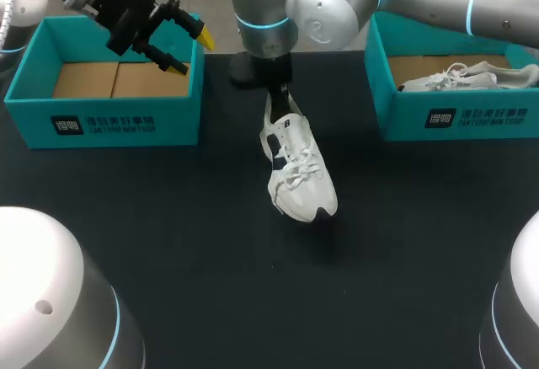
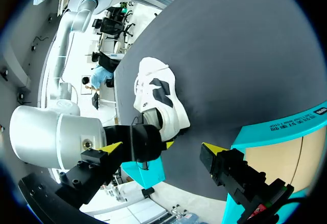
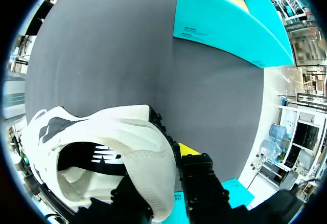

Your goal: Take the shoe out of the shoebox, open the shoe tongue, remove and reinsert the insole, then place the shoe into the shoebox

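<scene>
Pinching the heel collar, the right gripper (image 3: 159,175) held the shoe (image 1: 295,163) mid-table, toe pointing near. It looked light and soft-sided; the stiffer heel seemed the surest hold. The left gripper (image 1: 192,51) hung spread over the left box (image 1: 109,125).

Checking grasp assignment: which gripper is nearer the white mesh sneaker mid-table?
Right. The right gripper clamps the heel of the white mesh sneaker, one finger inside, one outside. The left gripper hangs open over the empty teal cardboard shoebox, apart from the shoe.

From above and behind, my head camera overlooks the black table (image 1: 168,259); both close-in wrist cameras share its white lace-up sneaker (image 1: 299,171).
</scene>
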You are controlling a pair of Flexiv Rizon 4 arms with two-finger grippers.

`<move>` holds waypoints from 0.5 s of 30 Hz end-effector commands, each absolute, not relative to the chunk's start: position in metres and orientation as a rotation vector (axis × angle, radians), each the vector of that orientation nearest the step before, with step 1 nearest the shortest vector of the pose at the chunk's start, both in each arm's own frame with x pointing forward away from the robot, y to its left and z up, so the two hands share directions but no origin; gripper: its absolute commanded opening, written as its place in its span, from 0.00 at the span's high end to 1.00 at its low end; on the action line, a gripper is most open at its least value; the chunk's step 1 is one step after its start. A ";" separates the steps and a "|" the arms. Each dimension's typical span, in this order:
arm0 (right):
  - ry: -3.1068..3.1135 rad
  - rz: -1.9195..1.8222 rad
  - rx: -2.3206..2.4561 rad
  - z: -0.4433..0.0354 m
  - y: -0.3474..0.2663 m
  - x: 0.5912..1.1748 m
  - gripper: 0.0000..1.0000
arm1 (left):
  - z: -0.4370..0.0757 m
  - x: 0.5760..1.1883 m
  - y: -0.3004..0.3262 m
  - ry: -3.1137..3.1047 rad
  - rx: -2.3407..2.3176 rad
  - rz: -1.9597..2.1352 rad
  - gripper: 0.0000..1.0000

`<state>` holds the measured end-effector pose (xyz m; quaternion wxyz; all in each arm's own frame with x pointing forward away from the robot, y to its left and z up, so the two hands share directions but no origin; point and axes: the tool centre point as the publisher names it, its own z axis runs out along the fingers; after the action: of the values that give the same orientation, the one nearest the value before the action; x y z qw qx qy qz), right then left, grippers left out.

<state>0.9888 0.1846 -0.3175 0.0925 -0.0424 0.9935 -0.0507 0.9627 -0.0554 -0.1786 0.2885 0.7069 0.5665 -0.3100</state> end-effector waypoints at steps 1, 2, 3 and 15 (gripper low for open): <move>2.939 -0.129 -0.148 -0.253 0.169 0.980 1.00 | -0.179 0.962 -0.055 1.513 1.889 -0.825 0.00; 2.934 -0.135 -0.155 -0.245 0.168 0.981 1.00 | -0.179 0.962 -0.055 1.513 1.889 -0.825 0.00; 2.935 -0.139 -0.166 -0.238 0.167 0.982 1.00 | -0.179 0.962 -0.055 1.513 1.889 -0.825 0.00; 2.897 -0.178 -0.187 -0.167 0.170 1.000 1.00 | -0.179 0.962 -0.055 1.513 1.889 -0.825 0.00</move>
<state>0.9999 0.1654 -0.1951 0.1218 -0.0640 0.9890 -0.0547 0.9627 -0.0554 -0.1786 0.2884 0.7069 0.5665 -0.3100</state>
